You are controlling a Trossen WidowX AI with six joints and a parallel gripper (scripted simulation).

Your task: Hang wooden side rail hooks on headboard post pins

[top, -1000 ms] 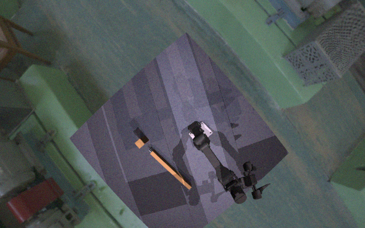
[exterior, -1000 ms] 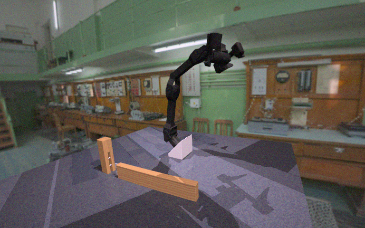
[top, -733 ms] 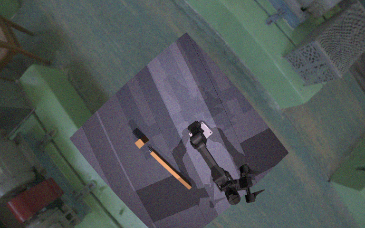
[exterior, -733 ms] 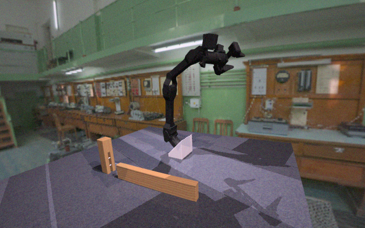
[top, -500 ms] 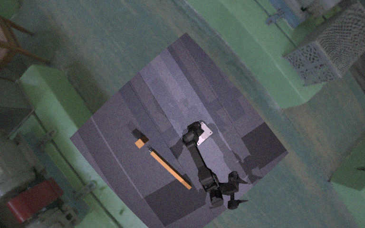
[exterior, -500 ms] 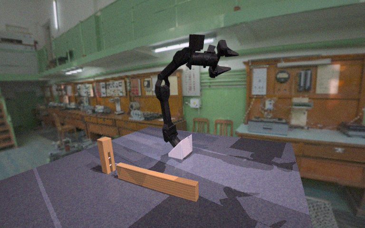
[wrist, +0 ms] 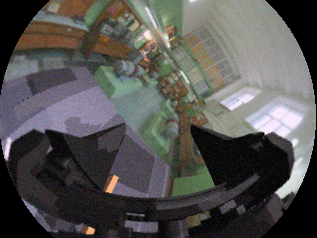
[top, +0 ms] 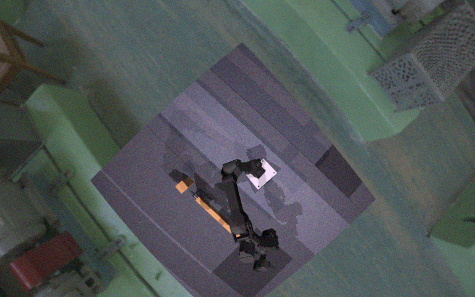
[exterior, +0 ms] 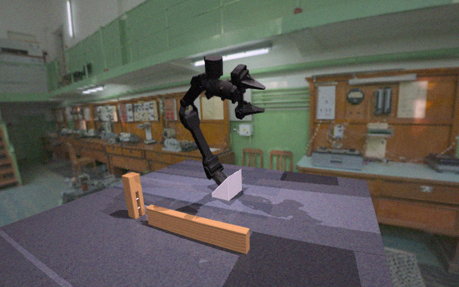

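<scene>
The wooden side rail (top: 211, 213) (exterior: 198, 226) lies along the table on its long narrow side. Steel hooks (top: 195, 195) on its end point at the headboard post and appear just outside it; their detail is hard to see. The post (top: 181, 187) (exterior: 131, 192) stands upright, with two small pins (exterior: 138, 198) in its slot. My gripper (top: 275, 257) (exterior: 264, 99) (wrist: 158, 127) is open and empty, high above the table, its fingers pointing away from the post. An orange wooden piece (wrist: 112, 183) shows past a finger in the wrist view; which part is unclear.
The arm rises from a white wedge-shaped base (top: 269, 173) (exterior: 235, 186) behind the rail. In the top view the arm covers the rail's far end. The table (top: 146, 167) (exterior: 84, 243) carries dark shadows; workshop benches stand beyond its edges.
</scene>
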